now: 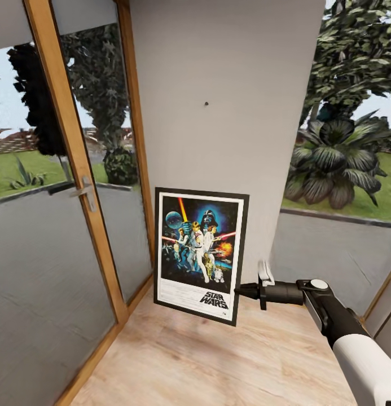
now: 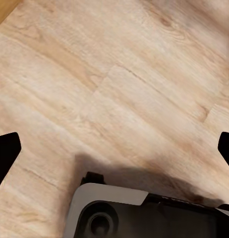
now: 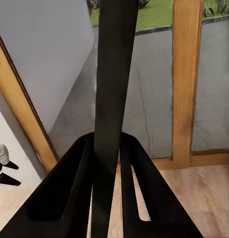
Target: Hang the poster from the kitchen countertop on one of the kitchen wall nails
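The poster (image 1: 200,254), a framed Star Wars print, hangs upright in the air in front of the grey wall panel (image 1: 218,84), low and above the wooden floor. My right gripper (image 1: 241,291) is shut on its lower right edge, the arm reaching in from the right. In the right wrist view the poster's black edge (image 3: 112,89) runs up between the two dark fingers (image 3: 70,188). A wall nail (image 1: 206,104) shows as a tiny dark dot on the wall, well above the poster's top. My left gripper (image 2: 114,148) is open over the plank floor, its fingertips (image 2: 5,153) far apart.
A wooden-framed glass door (image 1: 77,169) with a handle (image 1: 85,192) stands at the left. A large window (image 1: 342,141) with garden plants lies to the right of the wall panel. The light plank floor (image 1: 218,361) stretches below. The robot's base (image 2: 144,213) shows beneath the left gripper.
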